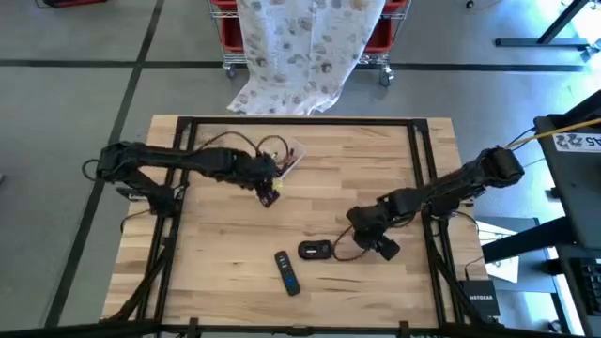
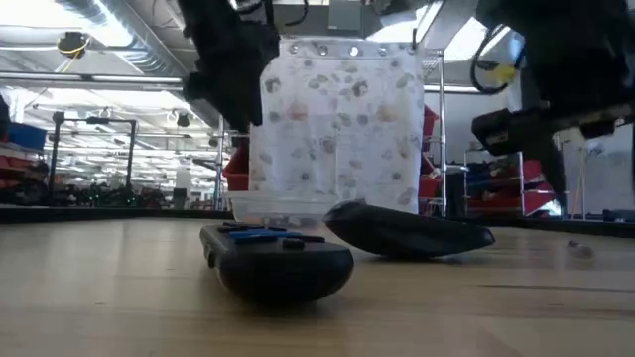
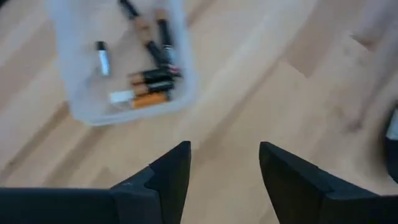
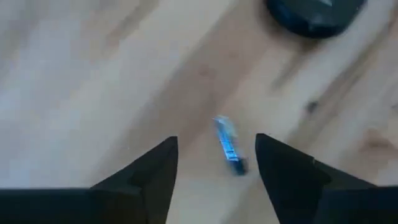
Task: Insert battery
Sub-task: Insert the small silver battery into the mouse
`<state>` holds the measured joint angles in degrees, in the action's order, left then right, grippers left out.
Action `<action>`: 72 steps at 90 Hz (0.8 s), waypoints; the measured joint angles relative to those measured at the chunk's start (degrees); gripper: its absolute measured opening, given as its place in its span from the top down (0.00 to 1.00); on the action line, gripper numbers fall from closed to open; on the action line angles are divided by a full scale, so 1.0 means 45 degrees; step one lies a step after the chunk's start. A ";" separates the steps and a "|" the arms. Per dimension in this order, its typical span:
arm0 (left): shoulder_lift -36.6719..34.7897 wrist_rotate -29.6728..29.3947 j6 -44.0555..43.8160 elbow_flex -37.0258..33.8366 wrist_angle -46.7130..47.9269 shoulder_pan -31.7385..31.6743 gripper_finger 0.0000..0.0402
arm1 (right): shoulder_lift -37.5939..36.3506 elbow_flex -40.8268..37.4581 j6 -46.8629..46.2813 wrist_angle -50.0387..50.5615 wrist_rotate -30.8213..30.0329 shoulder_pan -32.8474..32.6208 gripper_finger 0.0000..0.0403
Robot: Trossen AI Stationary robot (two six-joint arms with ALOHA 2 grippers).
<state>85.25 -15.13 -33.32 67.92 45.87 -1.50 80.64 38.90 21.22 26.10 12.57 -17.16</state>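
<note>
The batteries (image 3: 148,87) lie loose in a clear plastic tray (image 3: 81,112) toward the far side of the desk (image 1: 216,253), just beyond the left gripper (image 3: 224,165). That gripper hangs above bare wood with its 2 fingers spread wide and nothing between them. At least 4 cells show in the tray, some lying side by side and touching.

The remote (image 1: 286,272) rests near the front edge of the desk, and a dark oval device (image 1: 315,250), probably a computer mouse, lies just beside it. The right gripper (image 1: 376,239) is next to that device; in its wrist view the fingers stand wide apart with nothing held, over a small blue object (image 4: 227,144) that I cannot identify.

A battery is a short, stiff metal cylinder, light but dense for its size, smooth and inclined to roll or slip out of a pinch. I would take it across the middle of its length, fingers square to its long axis, so both ends stay free to seat in the compartment. Cells touching one another are awkward; the one lying apart near the tray wall looks easier. The tray itself looks thin and light, so it may slide if nudged. The remote is rigid plastic and may need steadying by the other arm.
</note>
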 joint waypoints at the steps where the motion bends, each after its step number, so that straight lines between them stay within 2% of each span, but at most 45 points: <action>1: 0.0000 -0.0043 -0.0084 0.0000 0.0007 0.0109 0.57 | 0.0000 -0.0091 0.0011 -0.0163 -0.0011 -0.0013 0.50; 14: 0.0000 -0.0449 -0.0742 0.0000 0.0085 0.1409 0.57 | 0.0121 -0.1546 -0.0048 -0.1849 -0.0661 -0.0537 0.55; 24: 0.0005 -0.0693 -0.1400 0.0000 0.0106 0.2359 0.57 | 0.0274 -0.2173 -0.1082 -0.2480 -0.1354 -0.0743 0.62; 32: 0.0005 -0.1158 -0.1907 0.0000 0.0133 0.3011 0.57 | 0.0340 -0.2451 -0.2228 -0.2925 -0.1125 -0.0695 0.69; 50: 0.0005 -0.2213 -0.2719 0.0000 0.0128 0.3737 0.57 | 0.0447 -0.2542 -0.5182 -0.4203 -0.1697 -0.0722 0.89; 62: 0.0005 -0.2270 -0.2865 0.0000 0.0072 0.3750 0.57 | 0.0487 -0.2435 -0.7384 -0.4727 -0.3122 -0.0688 0.98; 72: 0.0005 -0.2389 -0.2820 0.0000 0.0043 0.3676 0.57 | 0.0525 -0.2187 -0.8360 -0.4565 -0.4601 -0.0663 0.95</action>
<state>85.27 -25.88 -46.01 67.92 46.06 15.04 83.00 29.06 -16.40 5.55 -8.13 -20.14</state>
